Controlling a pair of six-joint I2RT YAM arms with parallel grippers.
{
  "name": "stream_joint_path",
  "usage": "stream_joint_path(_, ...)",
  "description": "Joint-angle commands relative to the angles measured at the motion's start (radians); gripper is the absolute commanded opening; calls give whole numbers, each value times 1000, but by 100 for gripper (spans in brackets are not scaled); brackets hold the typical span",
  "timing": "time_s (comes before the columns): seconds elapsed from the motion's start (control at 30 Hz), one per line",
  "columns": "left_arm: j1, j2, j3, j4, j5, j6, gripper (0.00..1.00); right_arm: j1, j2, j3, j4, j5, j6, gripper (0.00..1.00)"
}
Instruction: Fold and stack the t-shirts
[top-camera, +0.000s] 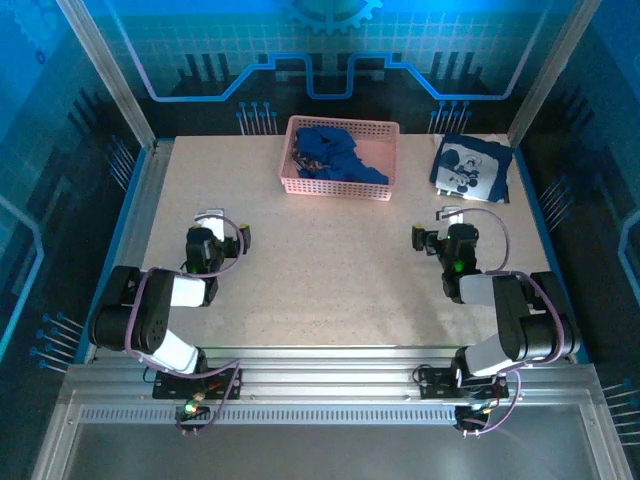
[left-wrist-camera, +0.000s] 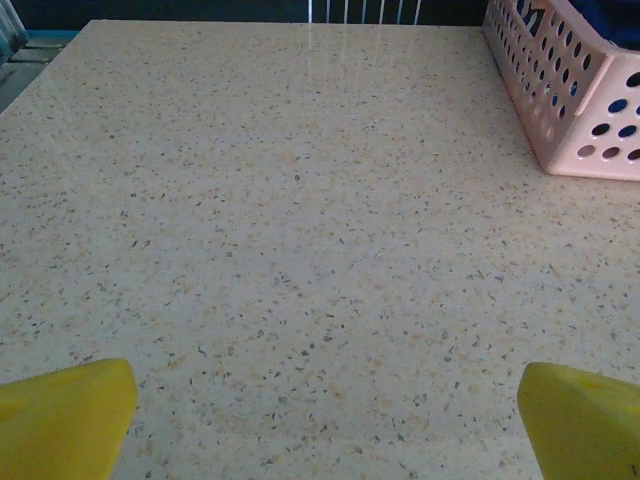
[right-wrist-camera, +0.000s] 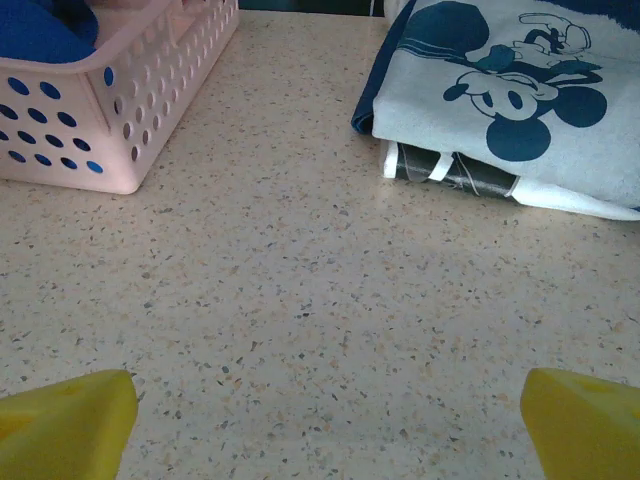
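The left gripper hung low over the speckled beige worktop in the lower left of the top view. Its yellow fingertips were spread wide with nothing between them. The right gripper sat the same way at the lower right, also spread and empty. Both looked parked clear of the cloth, probably to leave the middle of the worktop free as a folding area.

The crumpled royal-blue t-shirts lay heaped inside the pink plastic lattice basket at the upper centre of the top view. They were bunched with no flat face showing, so they seemed to be waiting their turn. The basket stood far enough forward for either arm to reach.

A folded royal-blue t-shirt rested at the upper right of the worktop, well apart from the basket. It formed a neat rectangle with a large white panel and a dark blue cartoon mouse facing up. Under it, a second folded layer showed a dark and white edge, so this was likely the stack in progress. It lay off to the side, out of the way of the next fold.
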Motion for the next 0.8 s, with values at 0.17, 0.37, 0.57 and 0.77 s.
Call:
stream_joint_path(0.17, -5, 13, 26, 37, 3, -14, 99, 14, 13, 25, 36, -2, -12, 100)
stream_joint_path(0.37, -3, 13, 27, 35, 5, -15, 99, 13, 13, 24, 36, -2, -11, 100)
stream_joint_path(0.57, -1, 13, 29, 33, 8, -18, 99, 14, 13, 25, 36, -2, -12, 100)
stream_joint_path(0.77, 11, 11, 32, 24, 23, -25, 99, 12, 13, 26, 35, -5, -9, 100)
